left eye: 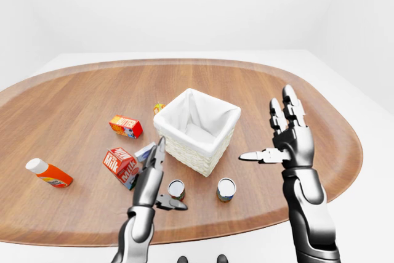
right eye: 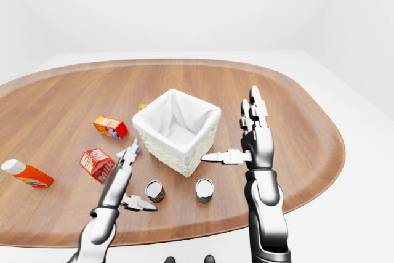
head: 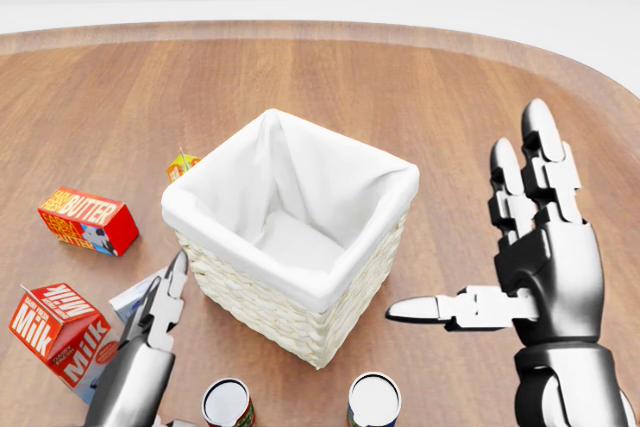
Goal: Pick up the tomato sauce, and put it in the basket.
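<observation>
The tomato sauce can (left eye: 176,189), red-labelled with a silver lid, stands upright on the wooden table just below the basket (left eye: 184,150), a white-lined wicker box with nothing in it. In the head view the can (head: 228,404) shows at the bottom edge. My left hand (left eye: 167,177) is open right beside the can, its fingers pointing up and the thumb reaching out under the can's left side, not closed on it. My right hand (head: 465,212) hovers open to the right of the basket, palm spread and thumb pointing left. It holds nothing.
A second can (left eye: 226,189) with a blue and yellow label stands right of the tomato sauce. Left of the basket lie a milk carton (left eye: 120,165), a butter box (left eye: 125,126), a small pale carton (left eye: 145,152) and an orange bottle (left eye: 49,173). A small orange carton (left eye: 158,108) sits by the basket's upper left.
</observation>
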Robot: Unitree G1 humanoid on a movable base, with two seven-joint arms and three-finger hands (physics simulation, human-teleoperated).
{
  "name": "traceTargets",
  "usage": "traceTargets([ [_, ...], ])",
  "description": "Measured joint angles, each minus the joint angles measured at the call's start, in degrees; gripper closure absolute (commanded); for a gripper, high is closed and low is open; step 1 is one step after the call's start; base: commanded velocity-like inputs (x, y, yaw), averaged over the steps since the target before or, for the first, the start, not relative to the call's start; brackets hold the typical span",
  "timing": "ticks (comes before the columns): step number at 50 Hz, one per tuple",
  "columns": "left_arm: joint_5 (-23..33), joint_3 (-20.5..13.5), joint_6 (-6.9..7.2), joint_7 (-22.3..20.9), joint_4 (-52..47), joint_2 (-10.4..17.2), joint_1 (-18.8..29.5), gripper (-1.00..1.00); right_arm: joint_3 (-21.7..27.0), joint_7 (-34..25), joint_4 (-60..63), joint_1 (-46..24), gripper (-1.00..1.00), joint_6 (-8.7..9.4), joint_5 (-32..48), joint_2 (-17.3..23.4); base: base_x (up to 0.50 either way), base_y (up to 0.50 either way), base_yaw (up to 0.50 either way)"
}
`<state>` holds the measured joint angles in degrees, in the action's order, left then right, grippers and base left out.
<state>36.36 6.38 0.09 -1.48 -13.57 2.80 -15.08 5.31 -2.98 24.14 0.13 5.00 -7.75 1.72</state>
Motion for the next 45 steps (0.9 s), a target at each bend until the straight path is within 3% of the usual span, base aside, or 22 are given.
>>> traceTargets([
  [31,0.66,0.98,-1.57,1.79,3.66,0.22,0.22,-1.00,-0.05,-0.08,-0.19,0.15,-1.00,0.00,0.06,-0.04,0.00,0.00,0.00],
  [45,0.54,0.73,-2.95,2.92,6.86,0.29,0.95,-1.00,-0.07,-0.12,-0.45,0.16,-1.00,0.00,0.08,-0.03,0.00,0.00,0.00],
])
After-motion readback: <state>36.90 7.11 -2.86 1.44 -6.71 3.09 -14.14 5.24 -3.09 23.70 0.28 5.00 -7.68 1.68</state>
